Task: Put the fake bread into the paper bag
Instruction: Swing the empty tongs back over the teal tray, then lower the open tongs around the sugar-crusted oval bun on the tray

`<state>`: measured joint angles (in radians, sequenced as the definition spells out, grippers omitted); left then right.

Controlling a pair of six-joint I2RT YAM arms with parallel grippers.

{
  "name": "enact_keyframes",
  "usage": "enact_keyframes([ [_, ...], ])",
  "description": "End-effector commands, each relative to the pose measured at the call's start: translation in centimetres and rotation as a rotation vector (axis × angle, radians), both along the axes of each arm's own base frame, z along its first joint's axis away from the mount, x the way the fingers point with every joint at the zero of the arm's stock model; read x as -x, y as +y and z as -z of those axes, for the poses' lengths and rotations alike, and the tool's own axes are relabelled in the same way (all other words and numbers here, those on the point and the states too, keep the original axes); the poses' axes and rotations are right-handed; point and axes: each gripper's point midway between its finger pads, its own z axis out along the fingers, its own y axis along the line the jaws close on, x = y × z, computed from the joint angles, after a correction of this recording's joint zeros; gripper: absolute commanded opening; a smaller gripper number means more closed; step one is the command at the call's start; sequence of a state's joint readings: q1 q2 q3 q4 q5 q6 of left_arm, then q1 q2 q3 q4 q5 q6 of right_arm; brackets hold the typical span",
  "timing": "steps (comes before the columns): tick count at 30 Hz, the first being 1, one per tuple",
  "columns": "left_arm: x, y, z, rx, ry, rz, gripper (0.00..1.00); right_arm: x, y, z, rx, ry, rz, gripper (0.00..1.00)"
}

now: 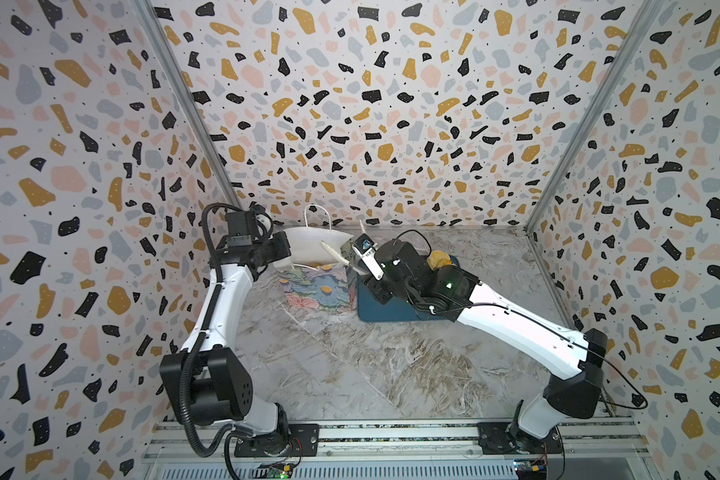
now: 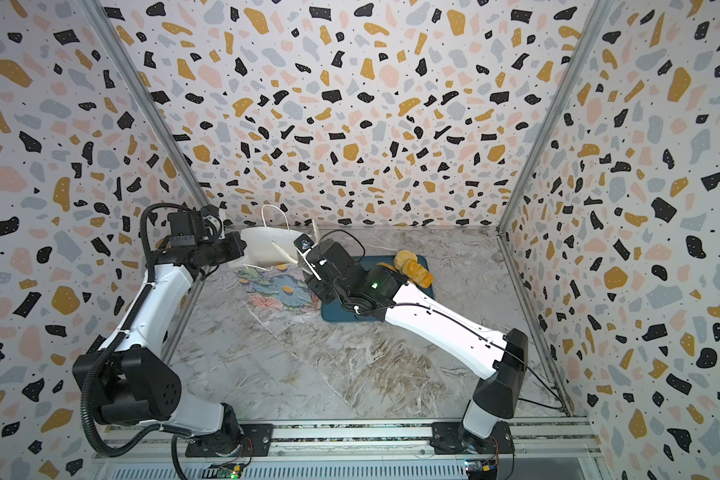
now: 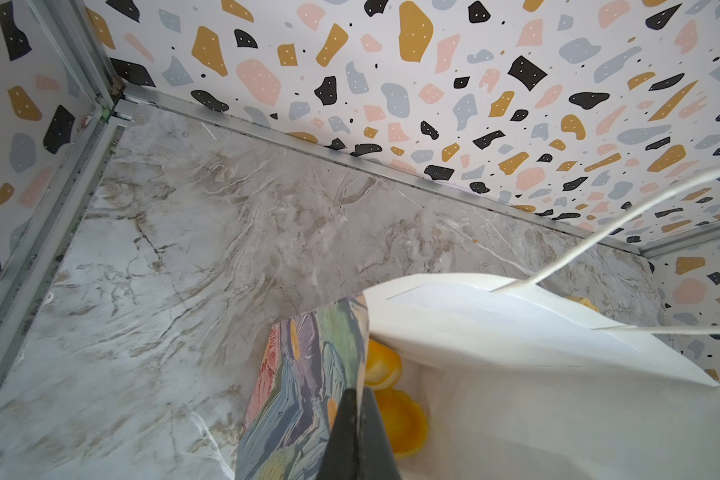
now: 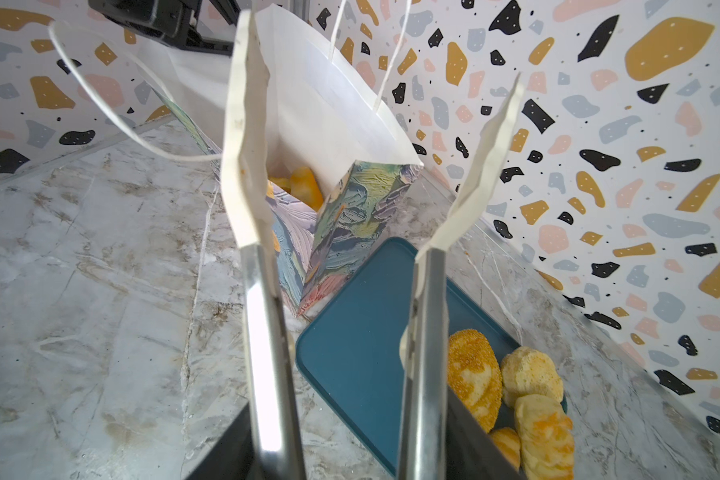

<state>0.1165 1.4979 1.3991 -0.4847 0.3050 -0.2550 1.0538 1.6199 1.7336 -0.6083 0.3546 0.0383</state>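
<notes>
The paper bag (image 1: 316, 291) (image 2: 275, 291) stands upright at the back, floral outside, white inside (image 4: 329, 104). My left gripper (image 3: 358, 432) (image 1: 285, 249) is shut on the bag's side wall at the rim. Orange fake bread (image 3: 404, 419) (image 4: 306, 185) lies at the bottom of the bag. My right gripper (image 4: 381, 48) (image 1: 344, 241) (image 2: 298, 239) has long, white-tipped fingers (image 4: 246, 124). It stands open and empty above the bag's mouth on the tray side. A seeded loaf (image 4: 472, 374), a pale bumpy bun (image 4: 531, 374) (image 2: 406, 259) and a striped roll (image 4: 545, 432) (image 2: 418, 272) lie on the tray.
A flat dark-blue tray (image 4: 358, 332) (image 2: 422, 266) lies right of the bag, partly under my right arm. The bag's white cord handles (image 4: 100, 108) (image 3: 599, 232) stick up and out. Patterned walls close in at the back and on both sides.
</notes>
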Motion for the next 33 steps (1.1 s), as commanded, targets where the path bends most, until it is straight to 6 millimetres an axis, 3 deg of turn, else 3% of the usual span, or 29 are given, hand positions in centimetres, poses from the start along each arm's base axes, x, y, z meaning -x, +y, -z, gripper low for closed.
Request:
enact_keyframes([
  [1,0.3,0.0,-0.2,0.000,-0.011,-0.005,0.00,0.0,-2.2,-2.9,-0.093,-0.046,0.065,0.58],
  [9,0.4,0.0,-0.3,-0.007,-0.017,-0.007,0.00,0.1,-7.2,-1.5,-0.124,-0.003,0.148,0.58],
  [17,0.5,-0.1,-0.4,-0.012,-0.020,-0.002,0.00,-0.3,-12.0,1.4,-0.132,0.053,0.246,0.58],
  [33,0.4,-0.1,-0.2,-0.001,-0.013,-0.005,0.00,-0.8,-16.9,7.7,-0.088,0.158,0.371,0.61],
])
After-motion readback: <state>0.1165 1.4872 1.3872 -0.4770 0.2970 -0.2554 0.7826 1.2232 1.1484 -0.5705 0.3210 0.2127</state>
